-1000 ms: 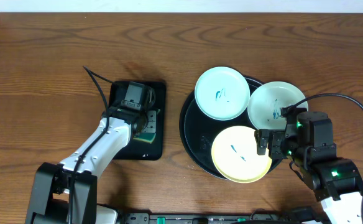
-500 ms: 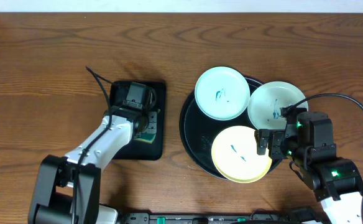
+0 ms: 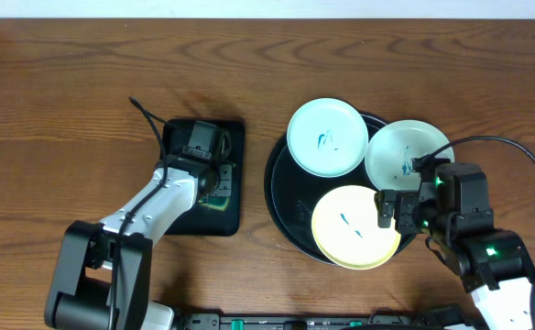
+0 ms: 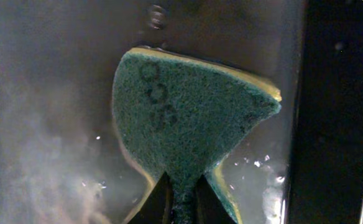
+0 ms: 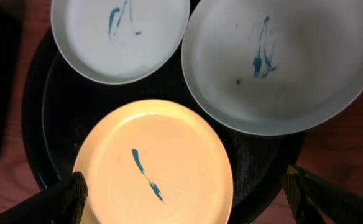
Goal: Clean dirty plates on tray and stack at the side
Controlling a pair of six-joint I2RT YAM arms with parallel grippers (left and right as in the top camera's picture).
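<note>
Although the left arm [image 3: 148, 209] hides much of the rectangular tray [image 3: 235, 137] from overhead, the wrist view shows the left gripper [image 4: 183, 193] pinched tight on a green-and-yellow sponge [image 4: 188, 118] lying in it, with the fingers cut off by the frame's lower edge. The round black tray [image 3: 286, 213] holds three scribbled plates: the mint plate [image 3: 328, 137] at the back, the white plate [image 3: 408, 154] overhanging the right rim, and the yellow plate [image 3: 352, 229] in front. The right gripper [image 3: 405, 213] hovers with its jaws wide over the yellow plate's right edge, covering it.

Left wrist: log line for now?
left fingers: shut on green-and-yellow sponge in rectangular black tray | right fingers: open above pale yellow plastic plate | three marked plates on round black tray
</note>
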